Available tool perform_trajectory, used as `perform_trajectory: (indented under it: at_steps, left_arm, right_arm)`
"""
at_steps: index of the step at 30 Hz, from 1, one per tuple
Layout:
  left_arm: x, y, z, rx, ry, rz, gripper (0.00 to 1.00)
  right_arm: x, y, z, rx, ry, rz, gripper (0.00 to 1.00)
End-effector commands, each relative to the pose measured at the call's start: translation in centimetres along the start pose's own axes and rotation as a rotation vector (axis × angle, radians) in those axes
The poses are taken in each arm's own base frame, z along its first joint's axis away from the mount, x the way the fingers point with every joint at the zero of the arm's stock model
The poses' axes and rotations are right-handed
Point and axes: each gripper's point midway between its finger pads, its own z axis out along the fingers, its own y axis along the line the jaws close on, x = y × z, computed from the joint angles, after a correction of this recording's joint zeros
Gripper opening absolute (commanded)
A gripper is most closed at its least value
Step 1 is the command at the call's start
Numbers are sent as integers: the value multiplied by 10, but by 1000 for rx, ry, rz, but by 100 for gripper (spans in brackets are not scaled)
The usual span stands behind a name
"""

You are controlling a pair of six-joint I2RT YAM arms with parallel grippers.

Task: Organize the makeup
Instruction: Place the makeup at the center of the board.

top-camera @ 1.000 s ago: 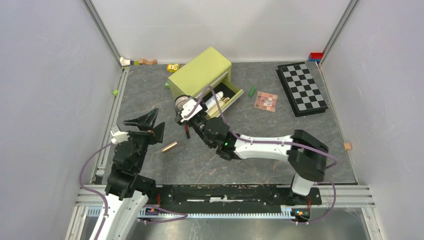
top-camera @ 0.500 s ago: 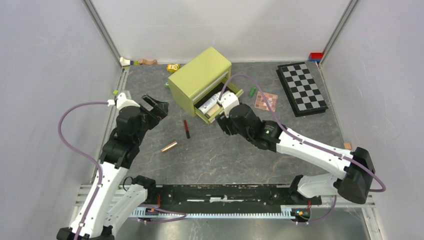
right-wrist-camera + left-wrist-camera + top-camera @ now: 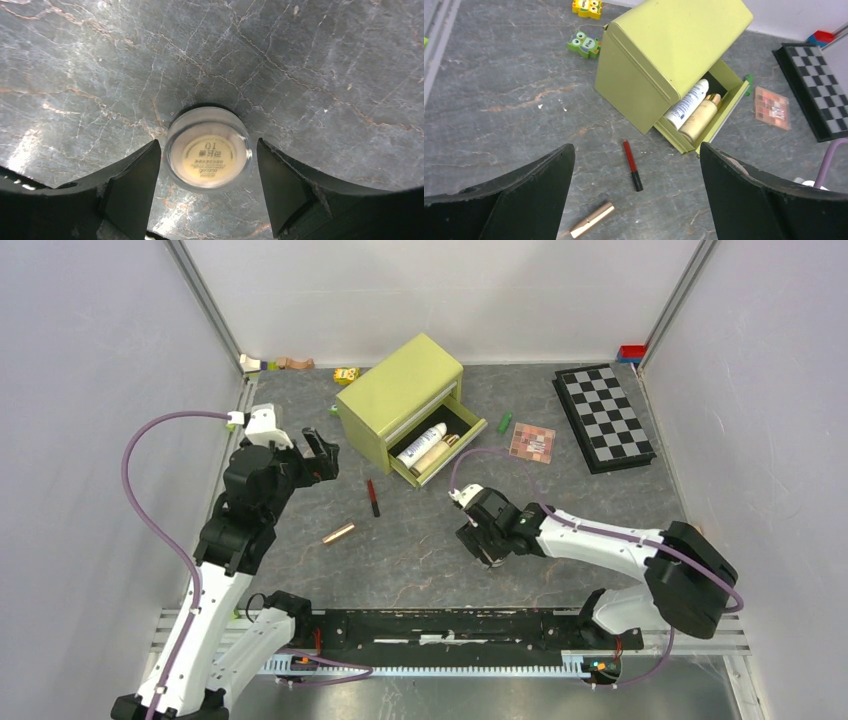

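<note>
Marbled desk (image 3: pixel 325 60) is bearing a round tan compact (image 3: pixel 208 156); your right tool (image 3: pixel 207 150) is straddling it, jaws apart, probably grasping and needing square closure.

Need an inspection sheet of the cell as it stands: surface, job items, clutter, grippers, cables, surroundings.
Surface: grey marbled tabletop, nothing spilled that shows.
Job's things: white bottle and tan bottle lie in the open drawer of the green box. Red-black pencil, rose-gold tube, palette, green stick and round compact lie loose on the table.
Clutter: chequered board far right; toy blocks along the far edge.
Grippers: left gripper open, holding nothing. Right gripper open, straddling the compact with narrow gaps either side.
Cables: purple cables loop off both arms, no snag seen.
Surroundings: white walls, aluminium frame.
</note>
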Motion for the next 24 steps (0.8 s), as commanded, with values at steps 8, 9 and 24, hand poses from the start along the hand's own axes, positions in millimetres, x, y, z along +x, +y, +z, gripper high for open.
perform_trajectory:
  at_steps: [8,9,24]
  left_arm:
    - [-11,10,8,-17,-70,193,100]
    - [-10,12,7,-20,-76,196,100]
    - [13,34,3,-80,-120,204,100]
  right_arm:
    - [-1,0,20,14,-92,83,98]
    - [-2,-2,17,25,-105,102,98]
    - [33,-25,15,120,-266,409,98]
